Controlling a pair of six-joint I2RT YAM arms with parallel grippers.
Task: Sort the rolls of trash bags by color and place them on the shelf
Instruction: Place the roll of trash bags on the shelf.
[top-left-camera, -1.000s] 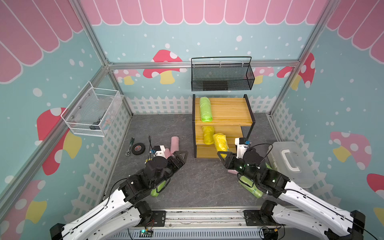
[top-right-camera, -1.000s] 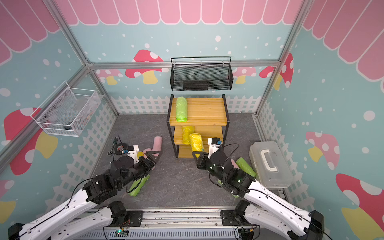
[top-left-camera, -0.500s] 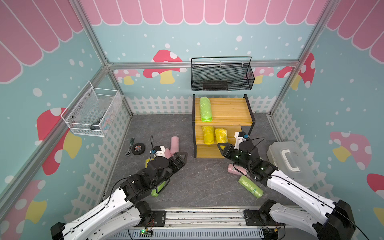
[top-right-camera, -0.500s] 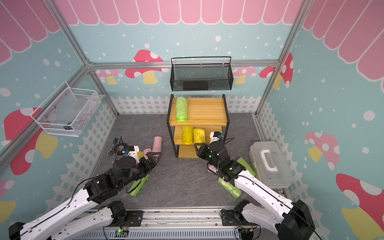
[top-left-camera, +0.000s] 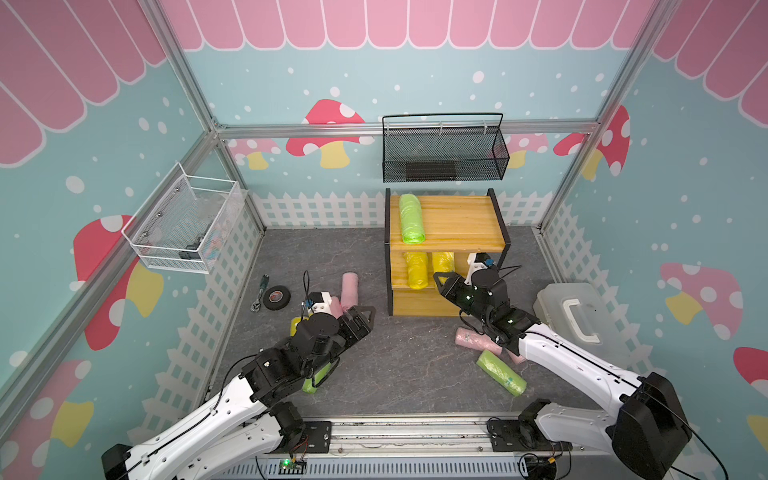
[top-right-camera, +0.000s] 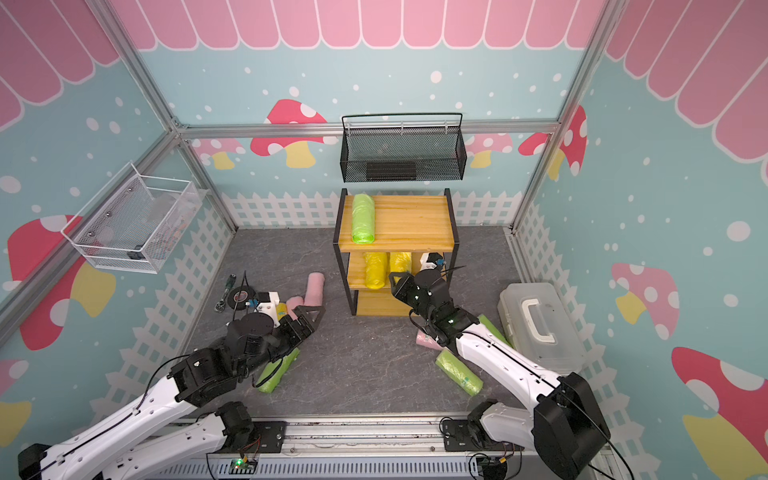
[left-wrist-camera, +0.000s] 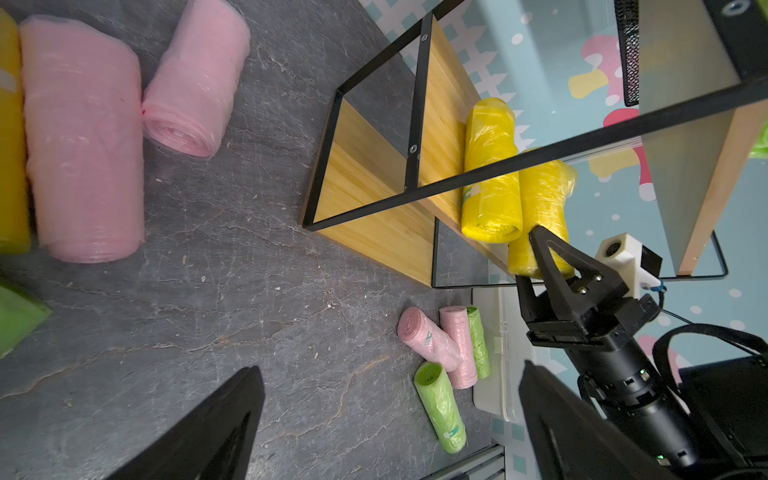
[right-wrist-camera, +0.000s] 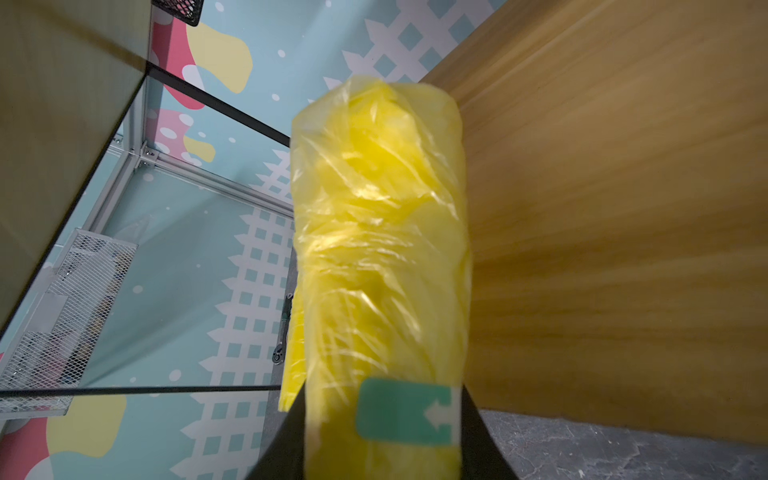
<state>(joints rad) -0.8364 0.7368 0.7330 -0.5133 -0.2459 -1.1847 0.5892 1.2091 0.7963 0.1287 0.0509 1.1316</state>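
Right wrist view: right gripper fingers pinch crinkly yellow plastic trash-bag roll at middle board of wooden black-framed shelf; left gripper fingers wide, empty.

No words can be read; the yellow roll bears a teal sticker with a white arrow.
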